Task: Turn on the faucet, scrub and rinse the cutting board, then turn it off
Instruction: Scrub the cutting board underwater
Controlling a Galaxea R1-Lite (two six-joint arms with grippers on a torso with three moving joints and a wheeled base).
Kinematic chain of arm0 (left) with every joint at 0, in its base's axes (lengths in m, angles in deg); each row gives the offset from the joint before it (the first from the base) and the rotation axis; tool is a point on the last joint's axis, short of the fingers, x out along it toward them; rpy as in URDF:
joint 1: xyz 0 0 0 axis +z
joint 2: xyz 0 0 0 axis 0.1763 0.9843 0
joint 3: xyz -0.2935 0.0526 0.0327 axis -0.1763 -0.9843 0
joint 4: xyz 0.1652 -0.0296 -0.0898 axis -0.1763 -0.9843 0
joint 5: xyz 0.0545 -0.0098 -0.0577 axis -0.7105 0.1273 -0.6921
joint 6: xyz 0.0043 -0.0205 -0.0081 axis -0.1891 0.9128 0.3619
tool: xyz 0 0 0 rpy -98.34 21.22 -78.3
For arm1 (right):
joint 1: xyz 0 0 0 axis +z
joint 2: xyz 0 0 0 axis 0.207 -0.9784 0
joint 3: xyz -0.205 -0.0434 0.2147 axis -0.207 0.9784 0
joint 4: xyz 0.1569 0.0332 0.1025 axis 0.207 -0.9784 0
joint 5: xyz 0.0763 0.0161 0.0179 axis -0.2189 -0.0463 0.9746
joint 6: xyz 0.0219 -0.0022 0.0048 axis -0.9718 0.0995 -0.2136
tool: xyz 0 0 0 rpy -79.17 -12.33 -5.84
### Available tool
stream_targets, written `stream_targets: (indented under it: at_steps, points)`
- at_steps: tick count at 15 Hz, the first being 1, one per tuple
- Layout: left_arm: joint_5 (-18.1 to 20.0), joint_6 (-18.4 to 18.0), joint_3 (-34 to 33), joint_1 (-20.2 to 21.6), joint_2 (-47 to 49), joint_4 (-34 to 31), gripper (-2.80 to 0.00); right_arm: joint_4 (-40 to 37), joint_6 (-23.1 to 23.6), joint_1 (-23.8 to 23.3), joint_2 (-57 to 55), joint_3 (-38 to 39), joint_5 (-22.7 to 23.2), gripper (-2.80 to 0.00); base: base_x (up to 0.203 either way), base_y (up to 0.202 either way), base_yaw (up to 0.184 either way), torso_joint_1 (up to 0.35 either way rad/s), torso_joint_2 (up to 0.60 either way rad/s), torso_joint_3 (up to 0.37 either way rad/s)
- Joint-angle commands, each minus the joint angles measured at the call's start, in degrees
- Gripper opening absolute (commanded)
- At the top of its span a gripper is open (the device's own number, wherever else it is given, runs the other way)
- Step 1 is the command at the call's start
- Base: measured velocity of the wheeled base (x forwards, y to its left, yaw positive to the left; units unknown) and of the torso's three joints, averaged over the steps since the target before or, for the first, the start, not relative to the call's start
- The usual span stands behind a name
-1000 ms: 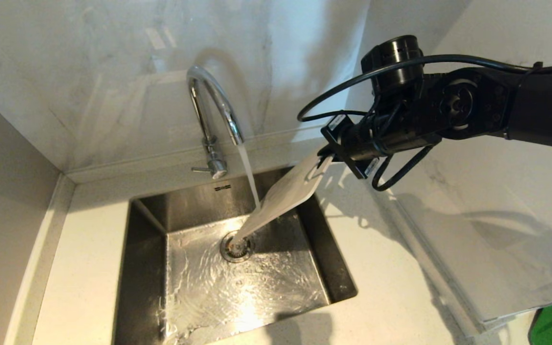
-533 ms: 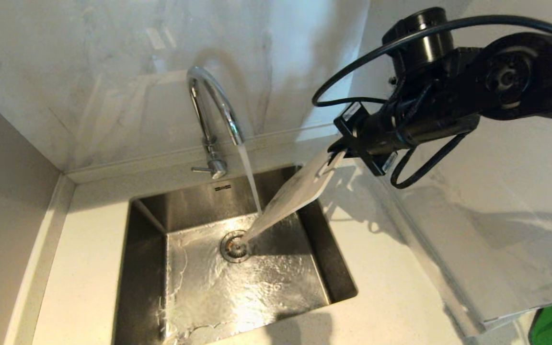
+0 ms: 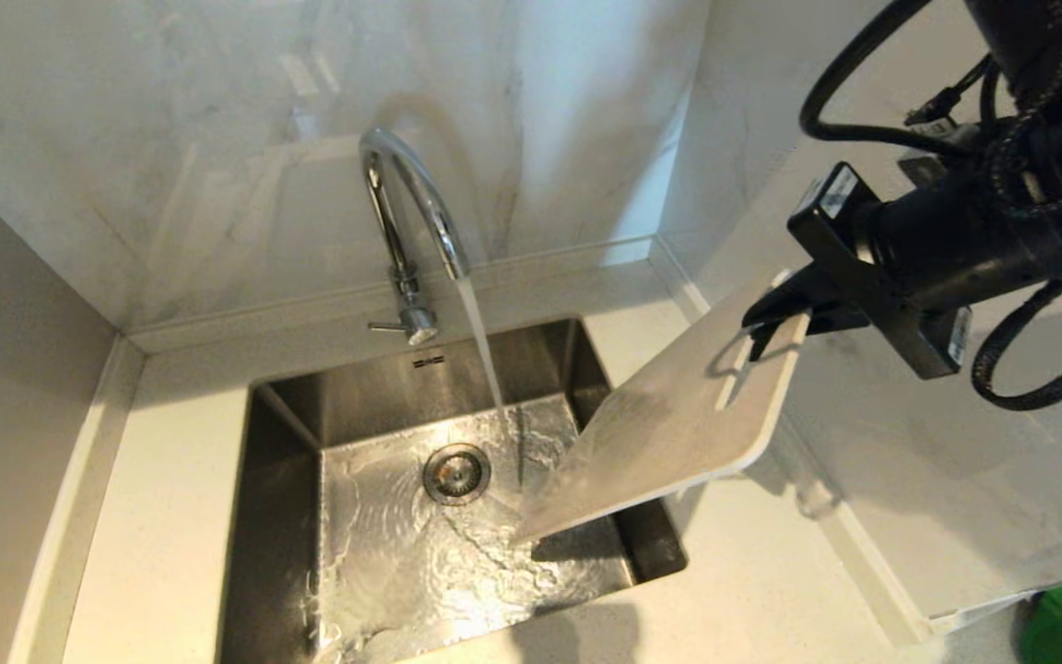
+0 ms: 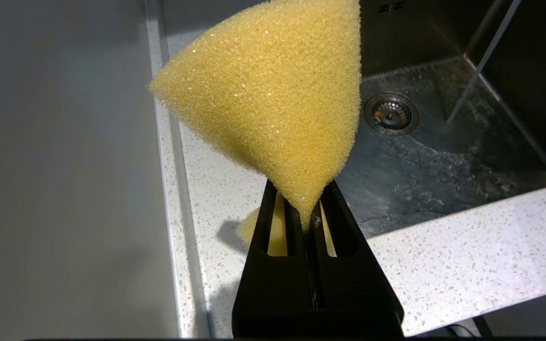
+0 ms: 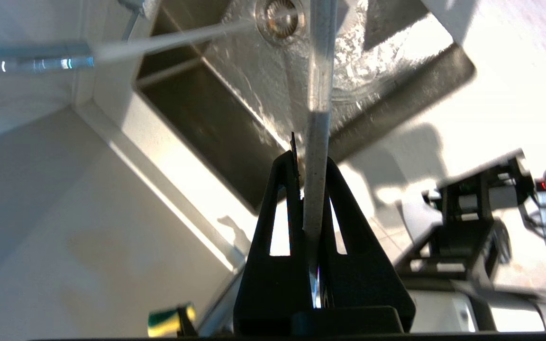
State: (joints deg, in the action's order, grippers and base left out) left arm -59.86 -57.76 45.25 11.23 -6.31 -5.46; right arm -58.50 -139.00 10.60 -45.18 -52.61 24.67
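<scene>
Right gripper (image 3: 775,318) pinching the cutting board (image 3: 669,424) by its slot-handle edge, slanted over the sink (image 3: 291,461), lower corner beside the stream. Faucet (image 3: 407,203) running. Left gripper (image 4: 308,208) clamped on the sponge (image 4: 273,90) near the sink's front rim. Thin wet edge, narrow pinch: risk of slipping or swinging. Runoff dripping onto the counter (image 3: 171,516) likely too.

faucet (image 3: 407,207): 1 | cutting board (image 3: 669,429): 1 | sponge (image 4: 273,94): 1 | sink (image 3: 287,461): 1

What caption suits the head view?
Right gripper holds the cutting board tilted over the sink beside the running faucet.
</scene>
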Motion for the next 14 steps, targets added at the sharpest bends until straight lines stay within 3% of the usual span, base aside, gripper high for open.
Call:
stream_targets:
  at_steps: [1, 5, 7, 12, 14]
  points:
    - [0.04, -0.01, 0.00, 0.07, -0.21, -0.02, -2.80, -1.64, -0.42, 0.05, 2.89, -0.05, 0.49, -2.80, 0.000, 0.000, 0.000, 0.000, 0.00, 0.000]
    - [0.83, -0.54, 0.88, -0.02, -0.22, -0.98, -2.80, -0.27, -0.68, 4.23, 2.14, -0.11, 0.78, -2.80, 0.000, 0.000, 0.000, 0.000, 0.00, 0.000]
    - [0.83, -0.49, 1.06, 0.05, -0.26, -1.72, -2.80, -0.70, 0.76, 6.22, 2.28, 0.10, 4.17, -2.80, 0.000, 0.000, 0.000, 0.000, 0.00, 0.000]
    - [0.83, -0.23, 1.14, 0.06, -0.22, -2.04, -2.80, -8.53, 17.53, 6.29, 3.17, 0.04, 3.85, -2.80, 0.000, 0.000, 0.000, 0.000, 0.00, 0.000]
    - [0.83, -0.01, 1.14, 0.07, -0.20, -2.22, -2.80, -10.24, 23.97, 6.29, 3.73, -0.02, -1.31, -2.80, 0.000, 0.000, 0.000, 0.000, 0.00, 0.000]
